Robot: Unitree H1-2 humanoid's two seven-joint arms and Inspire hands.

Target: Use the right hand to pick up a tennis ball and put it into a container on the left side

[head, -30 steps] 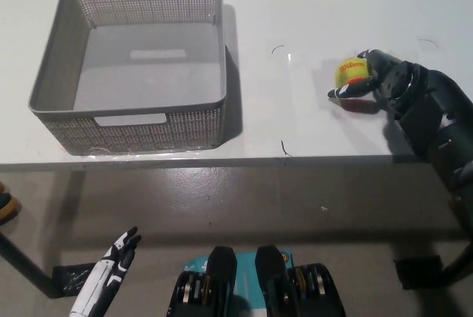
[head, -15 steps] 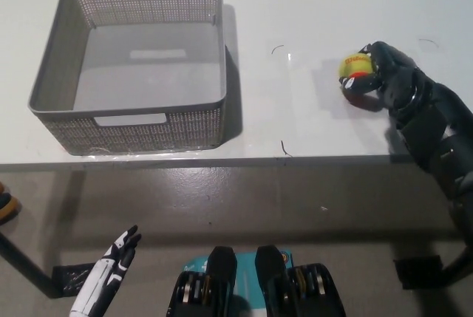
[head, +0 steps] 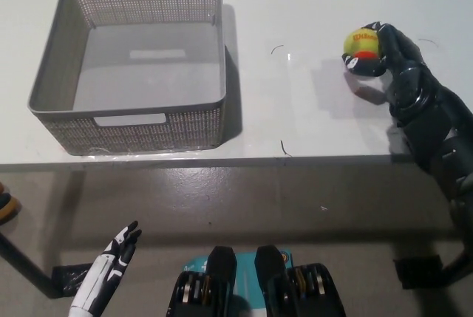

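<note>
The tennis ball (head: 361,42) sits at about two o'clock in the head view, yellow with red lettering and an orange patch on its underside, held in the black right hand (head: 386,57). The fingers wrap it from the right and from beneath, and a shadow on the table (head: 295,110) just below and right of it suggests it is lifted clear of the surface. Such a ball is probably light, springy and felt-covered, so it should grip well and tolerate a firm squeeze; being round, it could roll off if released onto the flat top. A hold around its widest part, as seen here, looks the safest.

The grey perforated basket (head: 133,128) stands at ten o'clock, well apart from the ball, open-topped and empty, with handle slots in its near and far walls. Its right wall is the only thing between ball and interior, so the carry likely needs height to pass over the rim. A few thin dark marks lie on the bare table between them.

The white left hand (head: 114,261) rests at seven o'clock, below the table edge, fingers straight and holding nothing.
</note>
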